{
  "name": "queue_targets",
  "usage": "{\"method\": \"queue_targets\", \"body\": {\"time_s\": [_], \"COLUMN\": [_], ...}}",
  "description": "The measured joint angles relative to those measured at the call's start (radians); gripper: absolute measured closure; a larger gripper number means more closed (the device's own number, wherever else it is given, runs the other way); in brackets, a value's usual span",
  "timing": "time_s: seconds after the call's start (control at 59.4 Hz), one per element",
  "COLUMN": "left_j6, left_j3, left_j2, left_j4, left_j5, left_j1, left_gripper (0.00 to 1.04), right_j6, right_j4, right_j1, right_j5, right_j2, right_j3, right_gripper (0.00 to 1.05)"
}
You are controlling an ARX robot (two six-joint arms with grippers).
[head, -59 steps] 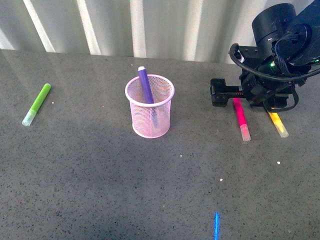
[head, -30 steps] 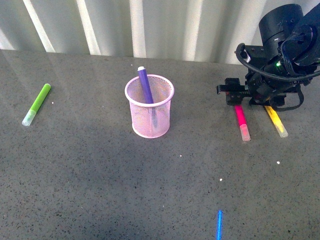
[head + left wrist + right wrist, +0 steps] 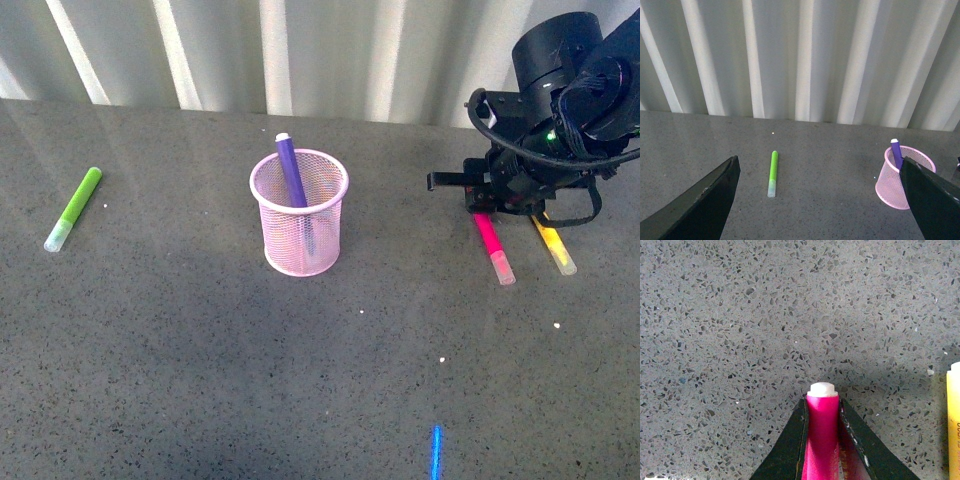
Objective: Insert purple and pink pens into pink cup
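Note:
The pink cup (image 3: 300, 215) stands mid-table with the purple pen (image 3: 290, 168) upright inside it; both also show in the left wrist view, cup (image 3: 895, 185) and purple pen (image 3: 896, 152). The pink pen (image 3: 493, 245) lies at the right, its back end pinched in my right gripper (image 3: 482, 205), its clear cap pointing toward the table's front. In the right wrist view the black fingers (image 3: 790, 440) press both sides of the pink pen (image 3: 822, 430). My left gripper (image 3: 822, 200) is open, holding nothing, well above the table.
A lime green marker (image 3: 74, 207) lies at the far left, also in the left wrist view (image 3: 772, 173). A yellow marker (image 3: 554, 247) lies right beside the pink pen, at the edge of the right wrist view (image 3: 954, 420). A corrugated white wall runs along the back.
My right gripper has shifted right and closed on the pink pen's back end. The pen's capped end has swung slightly right. The cup and the purple pen have stayed in place.

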Motion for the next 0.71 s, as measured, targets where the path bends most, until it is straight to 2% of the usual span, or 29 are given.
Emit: {"method": "queue_targets", "body": {"time_s": [0.168,0.32,0.471,0.707], "left_j6": [0.0,0.0,0.0,0.0], "left_j3": [0.0,0.0,0.0,0.0], "left_j2": [0.0,0.0,0.0,0.0], "left_j4": [0.0,0.0,0.0,0.0], "left_j5": [0.0,0.0,0.0,0.0], "left_j1": [0.0,0.0,0.0,0.0], "left_gripper": [0.07,0.07,0.07,0.07], "right_j6": [0.007,-0.029,-0.069,-0.118], "right_j4": [0.045,0.244,0.448,0.616], "right_j1": [0.004,0.023,0.063,0.169], "right_j5": [0.011,0.027,-0.054,-0.161], "right_j2": [-0.024,-0.09,-0.238,-0.457], "right_j3": [-0.043,-0.174,-0.271,-0.285], "right_gripper": [0.93,0.93,0.93,0.93]}}
